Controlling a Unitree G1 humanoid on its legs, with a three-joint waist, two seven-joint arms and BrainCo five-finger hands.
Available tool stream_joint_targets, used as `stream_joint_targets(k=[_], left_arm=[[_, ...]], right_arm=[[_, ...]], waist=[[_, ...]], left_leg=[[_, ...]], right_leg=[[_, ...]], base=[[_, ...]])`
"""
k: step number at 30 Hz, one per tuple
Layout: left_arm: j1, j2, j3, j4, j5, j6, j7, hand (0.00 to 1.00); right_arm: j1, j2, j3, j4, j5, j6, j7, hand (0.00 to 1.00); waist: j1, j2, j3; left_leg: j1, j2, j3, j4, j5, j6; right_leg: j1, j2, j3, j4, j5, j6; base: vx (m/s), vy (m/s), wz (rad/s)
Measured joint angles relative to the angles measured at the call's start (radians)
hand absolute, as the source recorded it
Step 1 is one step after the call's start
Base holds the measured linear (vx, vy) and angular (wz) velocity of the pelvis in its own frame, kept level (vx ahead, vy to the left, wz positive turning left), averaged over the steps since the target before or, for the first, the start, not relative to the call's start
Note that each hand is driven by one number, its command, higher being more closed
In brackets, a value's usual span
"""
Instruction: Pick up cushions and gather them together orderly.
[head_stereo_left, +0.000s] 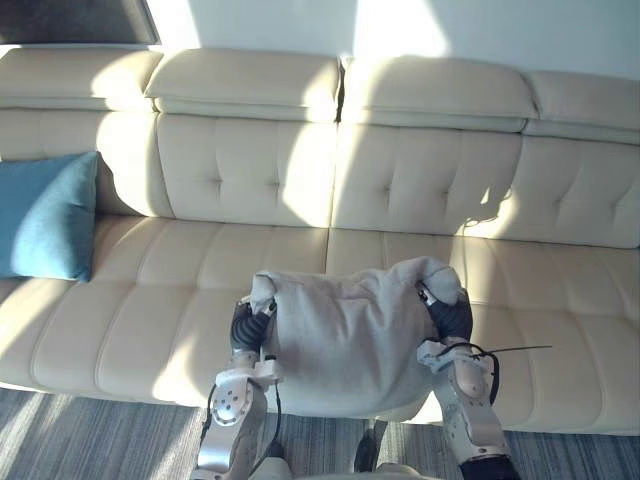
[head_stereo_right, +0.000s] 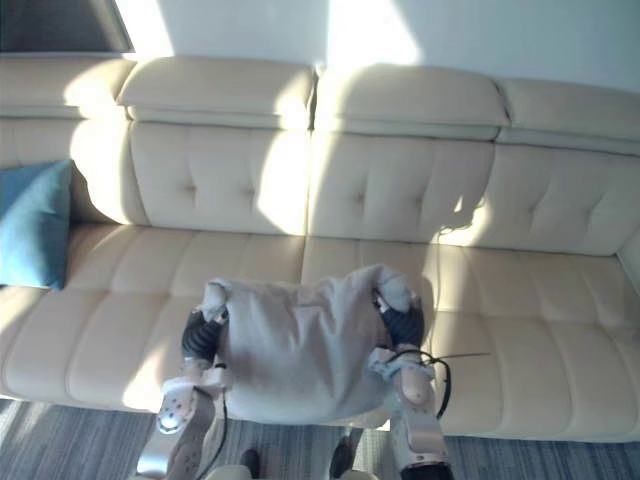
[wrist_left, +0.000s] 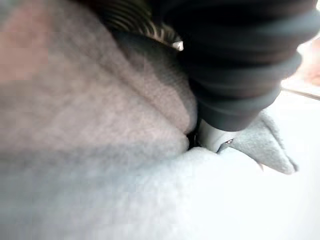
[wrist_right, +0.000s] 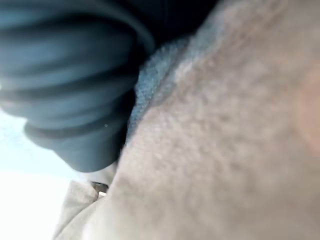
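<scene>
A grey cushion (head_stereo_left: 350, 340) hangs in front of me over the front edge of the cream sofa (head_stereo_left: 200, 260), held between both hands. My left hand (head_stereo_left: 248, 326) presses into its left side and my right hand (head_stereo_left: 452, 316) into its right side. Each hand's far end is buried in the fabric. The left wrist view has the dark cover (wrist_left: 240, 60) sunk into the grey cloth (wrist_left: 100, 150). In the right wrist view the cover (wrist_right: 70, 90) lies against the same cloth (wrist_right: 225, 150). A blue cushion (head_stereo_left: 45, 215) leans on the sofa's far left seat.
The sofa spans the whole width, with a tufted back and headrests. Sunlight patches fall across it. A grey striped rug (head_stereo_left: 100, 440) lies on the floor before the sofa. A dark panel (head_stereo_left: 75, 20) is on the wall at the upper left.
</scene>
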Motion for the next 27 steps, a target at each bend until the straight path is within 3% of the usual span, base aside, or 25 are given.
stream_joint_targets(k=[4, 10, 13, 16, 22, 23, 27], left_arm=[[-0.281, 0.056, 0.039, 0.020, 0.027, -0.040, 0.113, 1.00], [-0.802, 0.222, 0.058, 0.251, 0.037, -0.080, 0.234, 1.00], [-1.042, 0.312, 0.060, 0.422, 0.056, -0.081, 0.251, 1.00], [-1.207, 0.348, 0.057, 0.558, 0.073, -0.079, 0.249, 1.00], [-1.377, 0.403, 0.040, 0.674, 0.093, -0.078, 0.237, 1.00], [-1.388, 0.406, 0.040, 0.695, 0.096, -0.078, 0.230, 0.00], [-1.422, 0.407, 0.048, 0.735, 0.107, -0.078, 0.230, 0.00]], right_arm=[[-0.325, -0.011, -0.004, 0.063, -0.051, -0.014, -0.094, 1.00], [-0.843, -0.116, -0.073, 0.269, -0.139, -0.017, -0.250, 1.00], [-1.083, -0.184, -0.074, 0.387, -0.191, -0.014, -0.313, 1.00], [-1.243, -0.227, -0.072, 0.491, -0.220, -0.008, -0.353, 1.00], [-1.392, -0.289, -0.057, 0.579, -0.239, 0.011, -0.377, 1.00], [-1.402, -0.291, -0.055, 0.609, -0.238, 0.015, -0.379, 0.00], [-1.416, -0.324, -0.063, 0.646, -0.236, 0.015, -0.389, 0.00]], waist=[[0.016, 0.010, 0.081], [0.033, 0.009, 0.185], [0.011, 0.010, 0.240], [-0.017, 0.007, 0.286], [-0.045, 0.002, 0.329], [-0.049, -0.004, 0.334], [-0.050, -0.010, 0.338]], left_leg=[[-0.104, -0.001, 0.012, -0.003, 0.047, 0.001], [-0.256, -0.002, 0.039, -0.010, 0.110, -0.004], [-0.326, -0.009, 0.051, -0.012, 0.134, 0.002], [-0.376, -0.018, 0.060, -0.010, 0.143, 0.006], [-0.500, -0.030, 0.068, 0.010, 0.144, 0.009], [-0.515, -0.031, 0.070, 0.011, 0.144, 0.009], [-0.594, -0.035, 0.069, 0.032, 0.141, 0.013]], right_leg=[[-0.124, -0.004, 0.017, 0.021, 0.040, -0.013], [-0.321, -0.012, 0.048, 0.066, 0.088, -0.029], [-0.378, -0.018, 0.055, 0.025, 0.142, -0.029], [-0.416, -0.022, 0.062, -0.012, 0.184, -0.020], [-0.535, -0.034, 0.090, -0.022, 0.221, -0.004], [-0.552, -0.034, 0.103, -0.025, 0.231, -0.003], [-0.618, -0.037, 0.120, -0.038, 0.259, 0.013]], base=[[-0.19, -0.004, -0.12], [-0.16, -0.021, -0.14], [-0.08, 0.028, -0.13], [-0.04, 0.047, -0.05], [-0.05, 0.051, -0.07], [-0.03, 0.041, -0.07], [-0.03, 0.058, -0.03]])
